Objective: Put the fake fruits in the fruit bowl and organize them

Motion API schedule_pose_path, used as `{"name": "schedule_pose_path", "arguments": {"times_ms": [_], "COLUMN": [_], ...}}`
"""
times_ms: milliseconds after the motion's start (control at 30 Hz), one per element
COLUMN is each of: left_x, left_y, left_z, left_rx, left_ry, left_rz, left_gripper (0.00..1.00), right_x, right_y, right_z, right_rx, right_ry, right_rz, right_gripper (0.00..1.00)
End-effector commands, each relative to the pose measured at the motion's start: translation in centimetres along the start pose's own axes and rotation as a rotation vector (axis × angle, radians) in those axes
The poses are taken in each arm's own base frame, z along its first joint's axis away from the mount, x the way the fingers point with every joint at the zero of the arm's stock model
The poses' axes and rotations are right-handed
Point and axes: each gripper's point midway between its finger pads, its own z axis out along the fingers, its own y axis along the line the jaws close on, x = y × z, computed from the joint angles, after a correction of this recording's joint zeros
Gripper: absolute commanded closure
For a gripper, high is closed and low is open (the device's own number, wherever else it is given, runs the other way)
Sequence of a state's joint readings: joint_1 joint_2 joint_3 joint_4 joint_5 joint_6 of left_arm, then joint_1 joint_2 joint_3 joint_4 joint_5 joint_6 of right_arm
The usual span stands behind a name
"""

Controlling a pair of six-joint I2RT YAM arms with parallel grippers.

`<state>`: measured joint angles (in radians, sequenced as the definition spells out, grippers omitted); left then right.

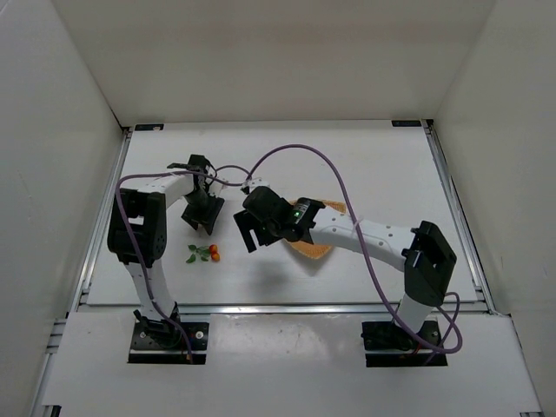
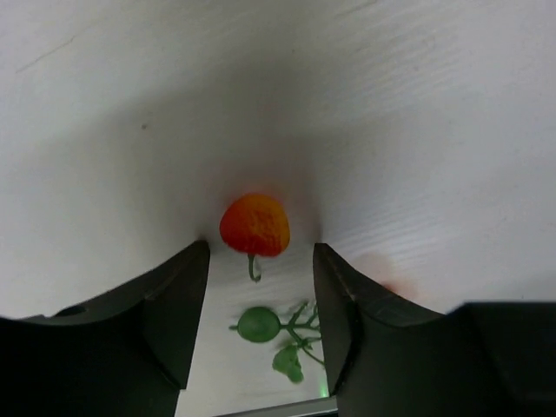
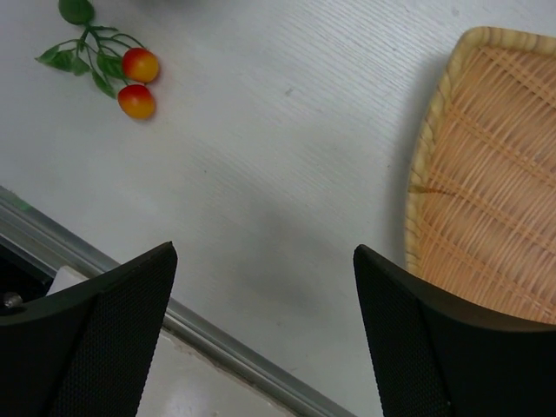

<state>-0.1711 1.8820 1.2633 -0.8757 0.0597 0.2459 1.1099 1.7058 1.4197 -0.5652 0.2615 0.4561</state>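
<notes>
A single red-orange berry (image 2: 254,224) on a short stem lies between the tips of my left gripper (image 2: 261,252), with a small gap on each side. The left gripper (image 1: 201,222) is open. The top view hides this berry under it. A sprig (image 1: 205,253) with two berries (image 3: 137,82) and green leaves lies just nearer the table's front. Its green part also shows in the left wrist view (image 2: 261,324). The wicker fruit bowl (image 3: 486,174) lies right of centre, mostly hidden under my right arm (image 1: 314,251). My right gripper (image 3: 263,252) is open and empty, over bare table between sprig and bowl (image 1: 248,234).
A metal rail (image 3: 217,347) runs along the table's near edge. White walls enclose the table on three sides. A purple cable (image 1: 295,148) loops above the middle of the table.
</notes>
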Motion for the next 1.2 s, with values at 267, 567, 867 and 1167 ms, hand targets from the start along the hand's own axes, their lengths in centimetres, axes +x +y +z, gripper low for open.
{"name": "schedule_pose_path", "arguments": {"times_ms": [267, 567, 867, 1167], "left_x": [-1.2, -1.4, -8.8, -12.9], "left_y": [-0.4, -0.4, -5.5, -22.0], "left_z": [0.7, -0.7, -9.0, -7.9], "left_rx": [0.042, 0.032, 0.003, 0.184], "left_ry": [-0.027, -0.067, -0.313, -0.292], "left_rz": [-0.021, -0.027, 0.128, 0.460], "left_gripper": [0.72, 0.90, 0.90, 0.90], "right_x": [-2.7, -2.8, -1.1, 4.4], "right_y": [4.7, 3.0, -1.9, -8.6], "right_z": [2.2, -0.2, -4.7, -9.1], "right_rx": [-0.107, -0.064, 0.067, 0.210], "right_ry": [-0.047, -0.092, -0.184, -0.274], "right_rz": [0.004, 0.030, 0.167, 0.402], "right_gripper": [0.17, 0.18, 0.18, 0.18]}}
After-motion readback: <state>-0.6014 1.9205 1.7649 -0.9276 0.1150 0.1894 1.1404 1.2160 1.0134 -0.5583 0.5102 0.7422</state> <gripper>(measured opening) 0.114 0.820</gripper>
